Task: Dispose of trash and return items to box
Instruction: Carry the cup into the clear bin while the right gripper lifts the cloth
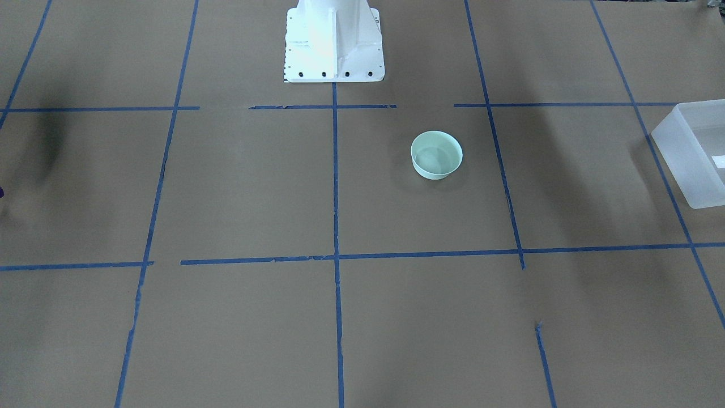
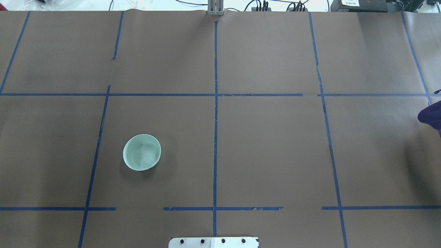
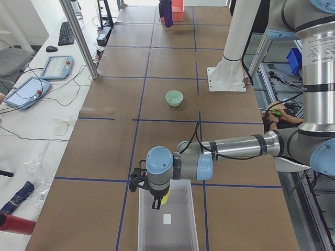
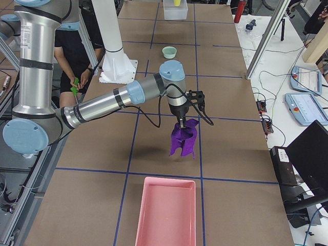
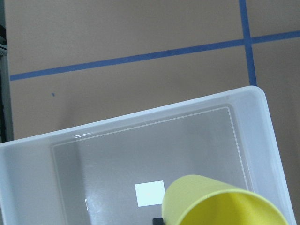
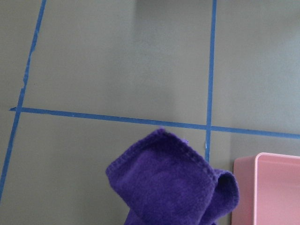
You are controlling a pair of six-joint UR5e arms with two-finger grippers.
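Seen from the counter's left end, nearest first. The left gripper hangs over the box with the cup at its tip, mouth toward the wrist camera, above the bare floor near a white label. The step in hand is judged to be returning the cup. The next move calls for lowering it clear of the walls, then letting go. Mid-counter stands the bowl, apart from both arms and apparently empty. Farthest, the right gripper has the cloth hanging from it above the counter, beside the tray but not over it. A short carry over the rim is judged to come before release. Whether the cloth counts as trash cannot be told. Neither wrist view shows the fingers, but they are nearly shut on both arms. The cup's rim is cut off by the frame. The box is cropped in the front view and absent overhead, where only a sliver of cloth shows.
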